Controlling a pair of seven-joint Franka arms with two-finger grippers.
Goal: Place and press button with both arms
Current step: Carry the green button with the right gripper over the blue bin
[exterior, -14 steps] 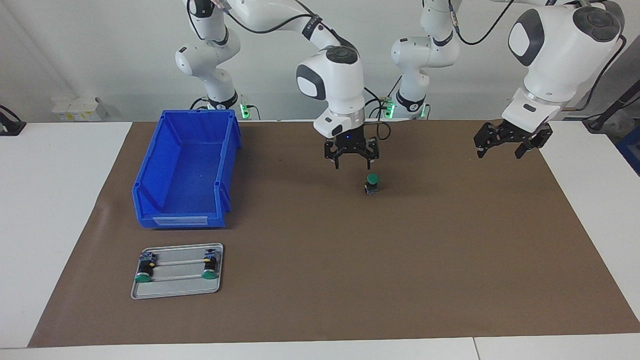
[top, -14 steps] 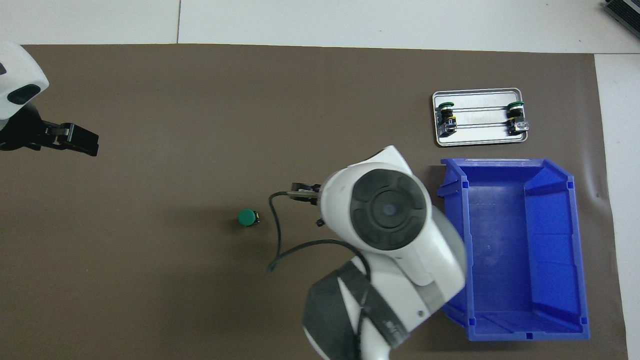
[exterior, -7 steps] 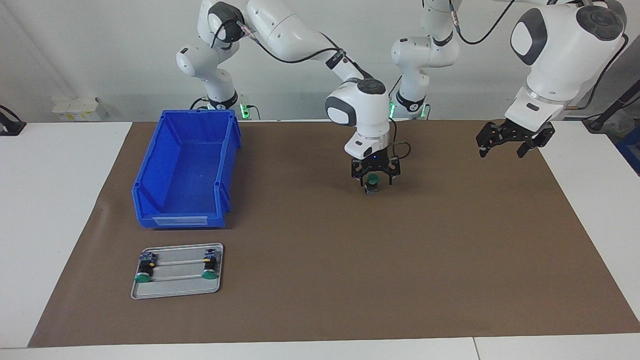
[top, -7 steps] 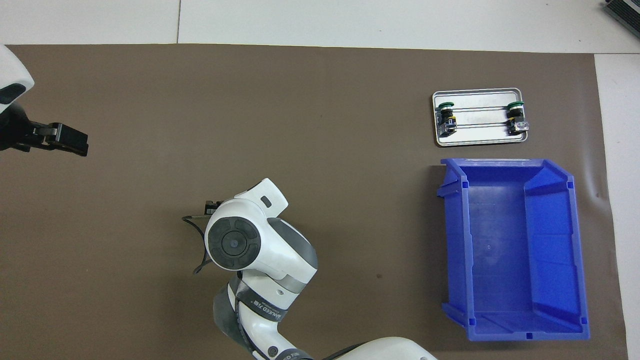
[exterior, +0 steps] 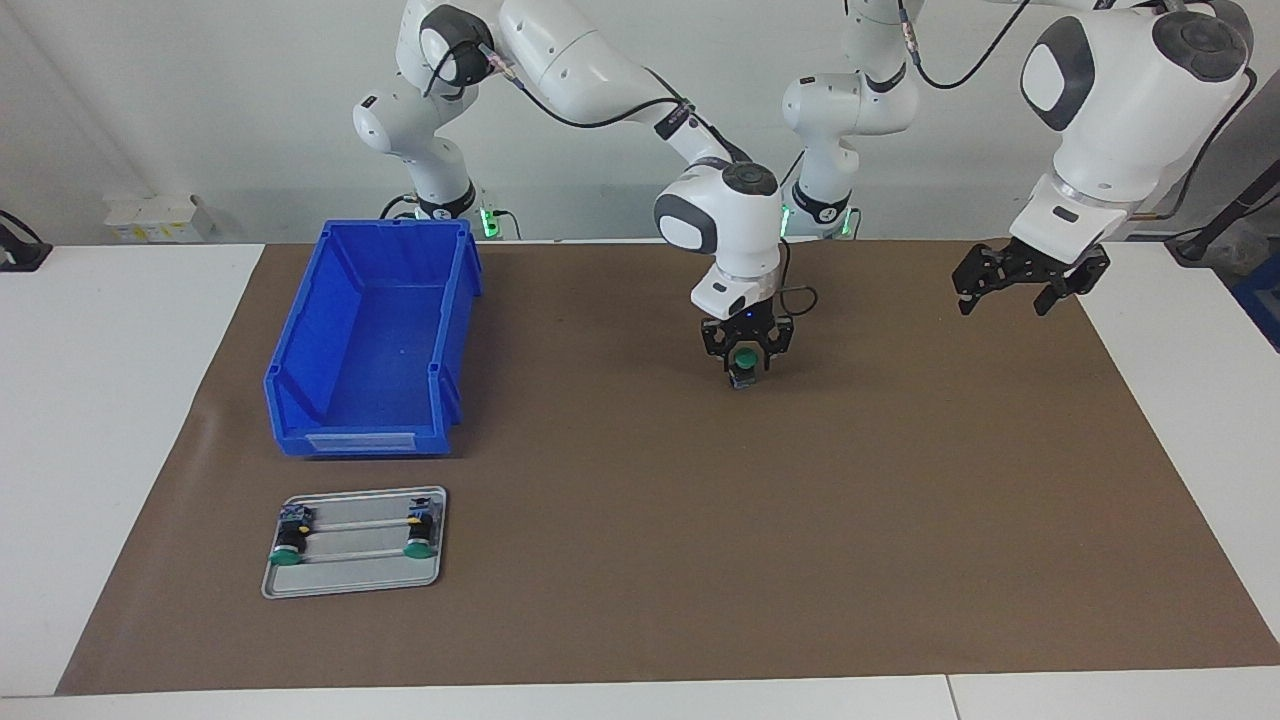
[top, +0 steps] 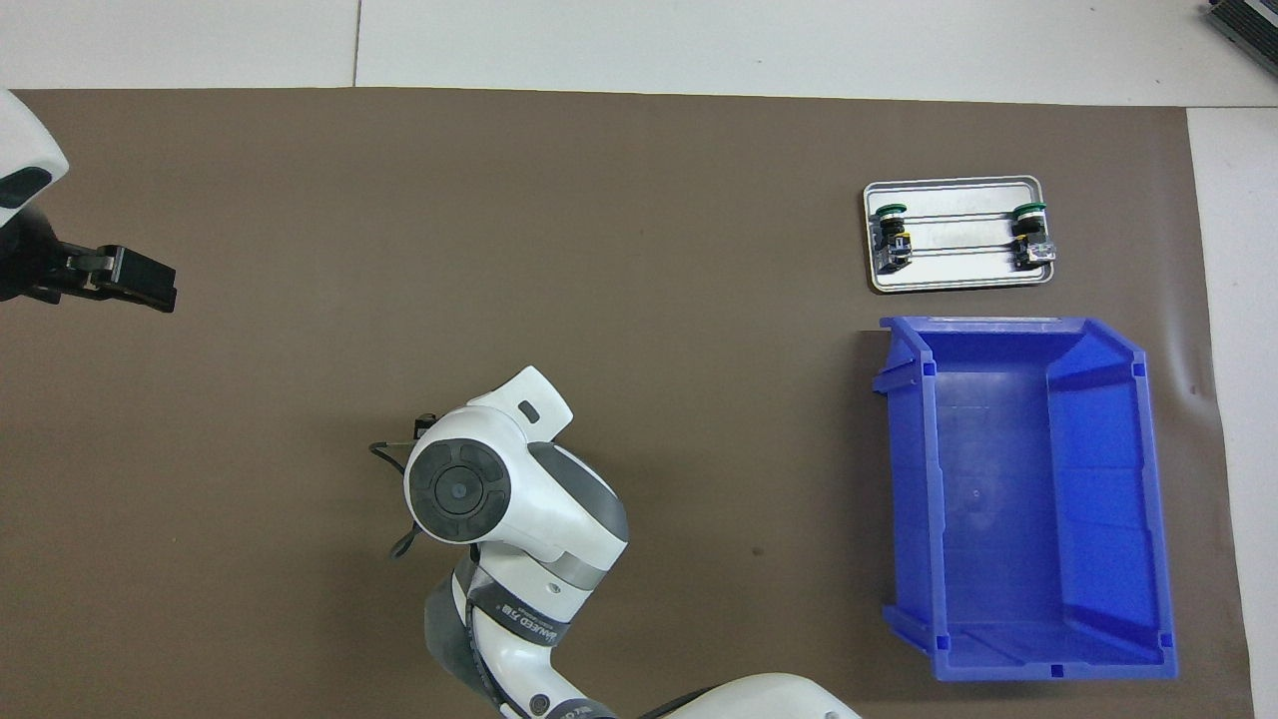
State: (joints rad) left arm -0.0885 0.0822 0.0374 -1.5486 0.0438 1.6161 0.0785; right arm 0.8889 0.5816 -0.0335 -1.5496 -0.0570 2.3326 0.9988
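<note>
The right gripper (exterior: 746, 362) straddles the button (exterior: 744, 364) mid-mat, whether clamped unclear, the left gripper (exterior: 1025, 284) waits open; small, rigid, likely light, best pinched by its body.

Button (exterior: 743, 362): I'm seeing it sitting mid-mat (exterior: 700, 560), under the right gripper (exterior: 746, 364).
Bin (exterior: 375, 340): lying toward the right arm's end.
Tray (exterior: 354, 584): resting farther out than the bin.
</note>
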